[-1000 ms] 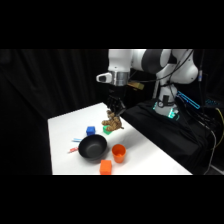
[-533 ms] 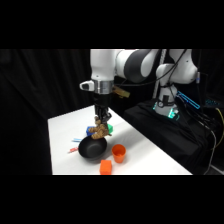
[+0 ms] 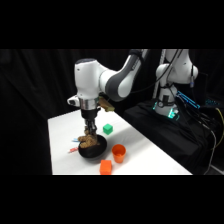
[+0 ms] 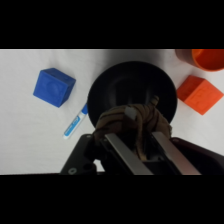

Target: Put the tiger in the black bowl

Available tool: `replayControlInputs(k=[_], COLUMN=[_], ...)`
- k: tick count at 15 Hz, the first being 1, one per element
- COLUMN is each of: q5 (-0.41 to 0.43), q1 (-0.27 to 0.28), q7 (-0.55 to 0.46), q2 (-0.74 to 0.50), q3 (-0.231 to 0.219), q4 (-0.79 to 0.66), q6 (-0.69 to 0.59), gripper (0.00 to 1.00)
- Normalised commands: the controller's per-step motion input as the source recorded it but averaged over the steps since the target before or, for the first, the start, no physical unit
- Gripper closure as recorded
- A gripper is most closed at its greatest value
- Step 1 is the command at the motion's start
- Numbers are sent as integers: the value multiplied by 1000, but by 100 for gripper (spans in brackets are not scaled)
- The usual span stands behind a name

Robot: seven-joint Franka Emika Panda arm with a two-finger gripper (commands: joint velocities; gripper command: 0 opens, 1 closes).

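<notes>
No text, label, brand, number or sign can be read on anything in either view.

light: table [image 3: 145, 150] bright, backdrop dark; focus: soft; wrist foreground blurred

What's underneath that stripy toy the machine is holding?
The black bowl sits directly beneath the tiger, which the gripper holds between its fingers. The bowl's visible part looks empty; the toy hides the near part.
</notes>
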Motion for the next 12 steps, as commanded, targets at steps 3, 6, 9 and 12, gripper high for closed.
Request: replayControlInputs(k=[3,6,9,12], q5=[-60,-27,-16,-41], q1=[1,1,2,26], q7=[17,-21,-47,-15], q2=[263,20,-198,-345], q3=[-33,3,21,11], q4=[273,123,18,1], q6=[49,-77,-187,-324], gripper=[62,43,19,0])
